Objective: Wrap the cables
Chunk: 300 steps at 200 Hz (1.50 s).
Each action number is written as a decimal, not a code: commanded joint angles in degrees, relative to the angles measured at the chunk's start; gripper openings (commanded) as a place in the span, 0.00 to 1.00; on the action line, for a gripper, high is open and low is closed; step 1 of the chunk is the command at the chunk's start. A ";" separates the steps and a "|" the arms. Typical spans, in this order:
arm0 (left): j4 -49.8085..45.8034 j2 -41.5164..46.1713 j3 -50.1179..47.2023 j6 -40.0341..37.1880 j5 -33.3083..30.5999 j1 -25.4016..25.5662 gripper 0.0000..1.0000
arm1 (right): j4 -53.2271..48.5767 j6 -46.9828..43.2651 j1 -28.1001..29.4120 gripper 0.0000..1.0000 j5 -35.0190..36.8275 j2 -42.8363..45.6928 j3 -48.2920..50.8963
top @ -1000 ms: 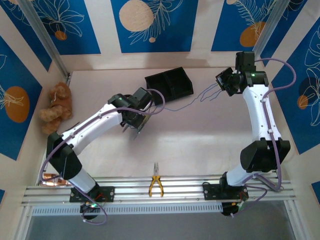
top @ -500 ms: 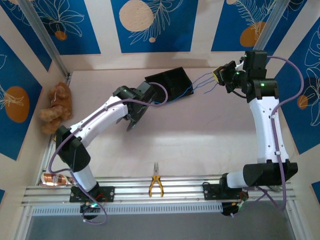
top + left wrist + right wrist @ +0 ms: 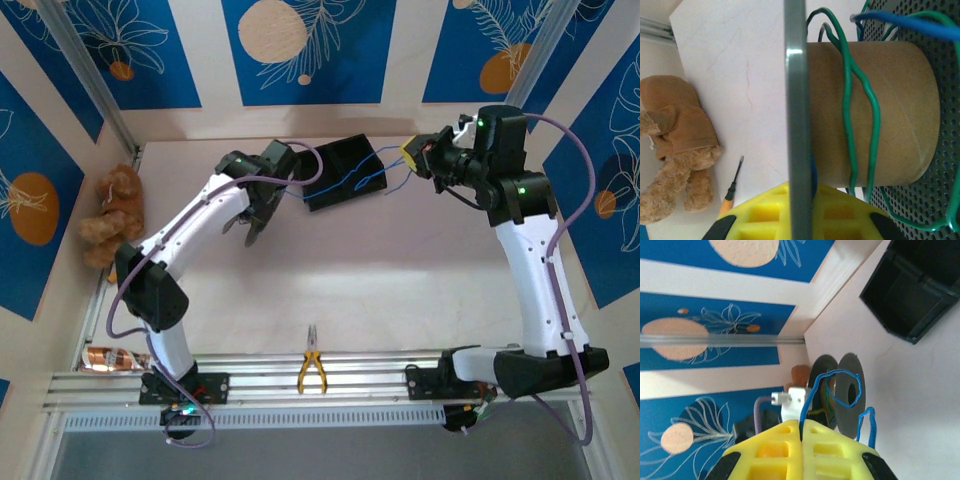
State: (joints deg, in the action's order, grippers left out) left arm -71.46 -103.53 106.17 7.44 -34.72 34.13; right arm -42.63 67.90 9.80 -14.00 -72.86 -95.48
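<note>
1. The left arm stretches from its base at the near left up toward the far middle of the table. The left gripper is clamped on the grey flange of a spool, with the yellow pads on either side of the disc.
2. The right arm stands tall along the right side, wrist bent leftward. The right gripper has its yellow pads pressed together, pinching the blue cable.
3. The cables hang in loose strands between the two grippers. The green cable winds around the spool's cardboard core, and the blue one crosses its end.
4. The table is pale and matte, walled by blue panels with cream discs and leaf outlines. A teddy bear sits at the left edge with a screwdriver just beside it. Pliers lie at the near rail.
5. A black bin sits at the far middle, with a divider inside; the strands pass across it.
</note>
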 commanded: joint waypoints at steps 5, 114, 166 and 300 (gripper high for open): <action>-2.28 -1.35 4.98 2.95 -2.24 -3.20 0.00 | 2.73 1.57 3.60 0.00 -1.95 2.05 0.21; 6.17 -0.64 12.61 12.01 19.38 -20.05 0.00 | 4.65 0.11 23.01 0.00 -2.82 6.53 11.13; 13.98 1.04 9.96 18.95 35.34 -27.12 0.00 | 6.12 -1.32 27.86 0.00 -2.75 8.14 19.72; 41.82 7.27 -2.03 41.16 73.07 -40.02 0.00 | 2.50 -13.93 22.66 0.00 7.02 2.49 34.89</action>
State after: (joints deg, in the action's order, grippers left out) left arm -46.50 -100.38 105.69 39.70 29.45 -3.05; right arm -33.87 58.37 34.02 -9.52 -68.45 -62.83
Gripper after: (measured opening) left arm 0.076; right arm 0.052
